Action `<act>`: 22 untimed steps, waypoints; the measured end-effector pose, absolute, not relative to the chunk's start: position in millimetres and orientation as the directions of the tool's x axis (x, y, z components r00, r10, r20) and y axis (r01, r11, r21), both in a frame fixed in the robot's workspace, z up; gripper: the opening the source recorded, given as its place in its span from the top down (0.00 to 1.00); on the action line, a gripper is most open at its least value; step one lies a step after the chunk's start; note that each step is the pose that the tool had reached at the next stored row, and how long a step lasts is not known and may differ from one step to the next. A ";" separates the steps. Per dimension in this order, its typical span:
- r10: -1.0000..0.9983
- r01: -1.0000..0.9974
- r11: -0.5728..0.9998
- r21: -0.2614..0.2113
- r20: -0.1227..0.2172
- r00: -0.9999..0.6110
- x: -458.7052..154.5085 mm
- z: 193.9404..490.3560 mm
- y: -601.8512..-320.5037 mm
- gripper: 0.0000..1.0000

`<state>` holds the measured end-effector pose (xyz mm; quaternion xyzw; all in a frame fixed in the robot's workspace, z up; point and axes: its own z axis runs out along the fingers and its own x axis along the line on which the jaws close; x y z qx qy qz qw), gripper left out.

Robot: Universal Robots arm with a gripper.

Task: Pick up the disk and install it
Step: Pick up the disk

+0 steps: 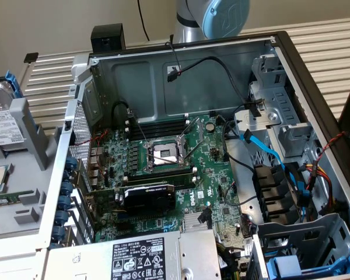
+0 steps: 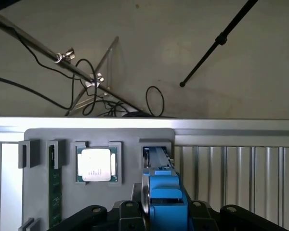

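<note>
Disk (image 2: 158,161) stands on edge in the grey holder (image 2: 38,202) slot, next to the chip (image 2: 94,163). Pincer (image 2: 164,215) straddles its blue carrier (image 2: 166,192), can't tell if it's clamped. You've got a stiff, dense, shock-sensitive part, I'd say: hold the carrier's sides, not the label

Plain beige wall (image 1: 46,23) behind a ribbed metal tabletop (image 1: 329,44) (pale, slatted)

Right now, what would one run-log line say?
disk: upright in slot of grey holder | chip: in the pocket beside it | computer case: open, disk not installed
</note>
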<state>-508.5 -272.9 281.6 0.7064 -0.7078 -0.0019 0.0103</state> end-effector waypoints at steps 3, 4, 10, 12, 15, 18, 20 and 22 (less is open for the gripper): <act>-1.000 -1.000 0.002 0.015 0.015 -0.002 -508.6 288.7 -272.5 0.63; -1.000 -1.000 0.002 0.013 0.016 -0.002 -508.6 290.7 -272.3 0.63; -1.000 -1.000 0.002 0.009 0.026 -0.002 -509.1 302.0 -271.4 0.63; -1.000 -1.000 0.002 0.008 0.030 -0.002 -509.3 307.3 -271.0 0.63; -0.999 -1.000 0.002 0.006 0.037 -0.002 -509.5 315.0 -270.4 0.63; -0.999 -1.000 0.002 0.004 0.044 -0.002 -509.7 322.1 -269.5 0.63; -0.999 -1.000 0.002 0.003 0.049 -0.002 -509.8 326.8 -269.1 0.63; -0.999 -1.000 0.002 0.001 0.055 -0.002 -510.0 331.2 -268.6 0.63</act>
